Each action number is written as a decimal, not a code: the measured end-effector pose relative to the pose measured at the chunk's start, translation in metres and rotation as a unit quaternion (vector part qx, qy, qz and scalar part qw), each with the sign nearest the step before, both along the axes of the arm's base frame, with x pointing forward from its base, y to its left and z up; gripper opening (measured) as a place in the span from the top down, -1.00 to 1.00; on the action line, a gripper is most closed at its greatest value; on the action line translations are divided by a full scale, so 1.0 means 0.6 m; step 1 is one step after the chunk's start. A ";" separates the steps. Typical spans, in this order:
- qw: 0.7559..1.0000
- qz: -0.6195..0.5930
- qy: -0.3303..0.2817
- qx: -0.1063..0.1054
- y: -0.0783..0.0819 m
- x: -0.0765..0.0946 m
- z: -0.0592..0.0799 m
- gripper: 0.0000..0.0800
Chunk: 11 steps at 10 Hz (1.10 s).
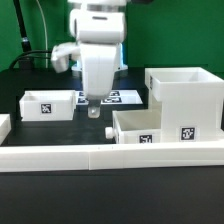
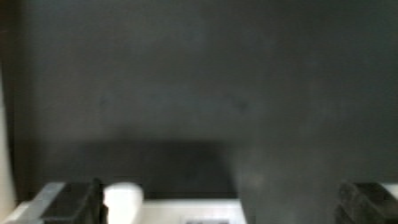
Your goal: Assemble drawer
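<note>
Nearest, along the near edge of the surface (image 1: 100, 195), ran the low white border wall (image 1: 60, 155). Just behind it, toward the near corner on the exterior view's right, one small tray (image 1: 138, 127) of the drawer stood open side up, partly in the large housing (image 1: 186, 97). The housing stood by the edge on the exterior view's right. Farther in, about mid-surface, the arm (image 1: 100, 45) hung straight down with its jaws low over the dark surface, between the two trays. The second tray (image 1: 47, 103) sat toward the edge on the exterior view's left, well apart from the housing. Toward the far edge lay the marker board (image 1: 126, 97).

In the wrist view the fingers (image 2: 71, 203) showed at opposite sides, so the jaws stood wide open and appeared to hold nothing.

By this layout the assembly looked begun. One tray was already partly in the housing, and the second remained to be picked up and slid in.

The second tray's knob could not be made out. A pale blurred shape beside one finger in the wrist view could not be identified, and the fingertips were cut off there. The housing's front opening was not visible.
</note>
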<state>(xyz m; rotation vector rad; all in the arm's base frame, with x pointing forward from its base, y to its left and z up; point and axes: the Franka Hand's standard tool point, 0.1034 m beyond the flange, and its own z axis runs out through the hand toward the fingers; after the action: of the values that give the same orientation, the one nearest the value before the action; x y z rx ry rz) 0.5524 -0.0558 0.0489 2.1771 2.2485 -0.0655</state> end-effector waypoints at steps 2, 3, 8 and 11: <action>1.000 0.003 0.002 0.025 -0.026 -0.001 -0.006 -0.62; 0.999 0.003 0.003 0.043 -0.037 -0.005 -0.008 -0.62; 0.998 0.011 0.022 0.062 0.005 -0.003 -0.041 -0.62; 0.998 0.007 0.025 0.062 0.010 -0.006 -0.045 -0.62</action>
<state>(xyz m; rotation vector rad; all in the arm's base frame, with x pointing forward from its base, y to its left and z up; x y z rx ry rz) 0.5491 -0.0499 0.0220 2.2443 2.3537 0.0194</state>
